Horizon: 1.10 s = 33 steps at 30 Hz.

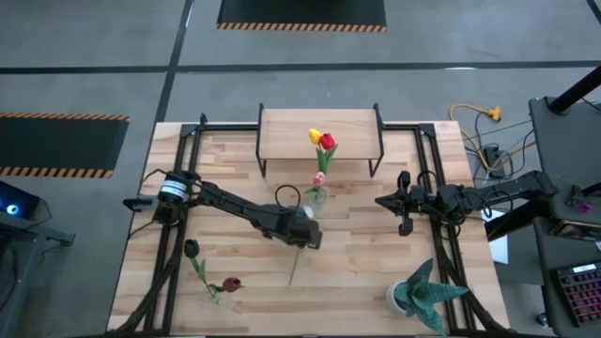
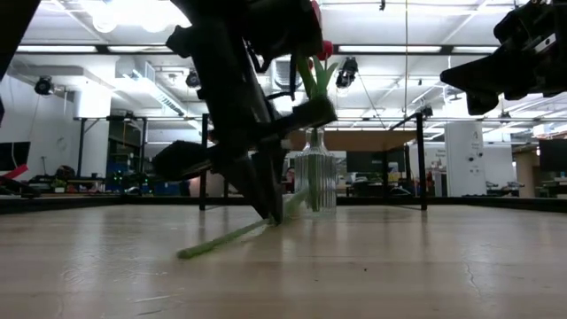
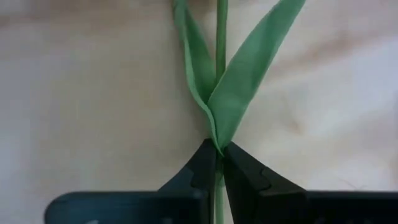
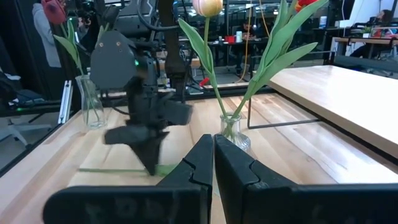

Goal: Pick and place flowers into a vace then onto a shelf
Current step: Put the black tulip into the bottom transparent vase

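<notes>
A green-stemmed flower lies on the table near the middle, its head hidden under my left gripper, which is shut on it. A clear vase stands just before the shelf and holds yellow, red and pink tulips. A second clear vase with dark maroon tulips stands at the near left. My right gripper hangs shut and level at the right, touching nothing. My left gripper pinches the flower's stem where two leaves branch off, between its two fingertips. The fingers come from above, slanting down, and lie across the stem. The stem's free end rests on the table, and the stem rises toward the fingers.
A spiky teal potted plant stands at the near right corner. Black frame rails run along both sides of the table. Bare planks lie between the stem and the potted plant.
</notes>
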Motion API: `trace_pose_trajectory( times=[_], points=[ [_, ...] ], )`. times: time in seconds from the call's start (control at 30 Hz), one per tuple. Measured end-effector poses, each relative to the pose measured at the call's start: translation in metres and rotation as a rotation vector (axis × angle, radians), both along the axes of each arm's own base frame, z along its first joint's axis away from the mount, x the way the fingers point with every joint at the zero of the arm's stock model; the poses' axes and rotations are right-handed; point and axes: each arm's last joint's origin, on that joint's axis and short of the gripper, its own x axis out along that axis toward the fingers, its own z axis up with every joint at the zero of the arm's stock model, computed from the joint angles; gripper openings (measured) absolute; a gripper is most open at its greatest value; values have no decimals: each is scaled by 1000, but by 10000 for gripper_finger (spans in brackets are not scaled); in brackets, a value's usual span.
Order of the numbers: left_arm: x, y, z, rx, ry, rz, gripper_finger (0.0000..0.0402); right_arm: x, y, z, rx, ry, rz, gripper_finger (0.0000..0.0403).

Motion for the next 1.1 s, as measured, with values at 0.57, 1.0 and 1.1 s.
trace_pose_trajectory(
  times=[0.57, 1.0, 1.1],
  points=[
    [-11, -6, 75, -53, -278, -364, 6, 0, 0, 0, 5, -1, 0, 9],
    [7, -11, 139, 491, -862, -633, 6, 0, 0, 0, 45, -6, 0, 8],
    [10, -9, 150, 657, -944, -644, 6, 0, 0, 0, 46, -6, 0, 9]
  ],
)
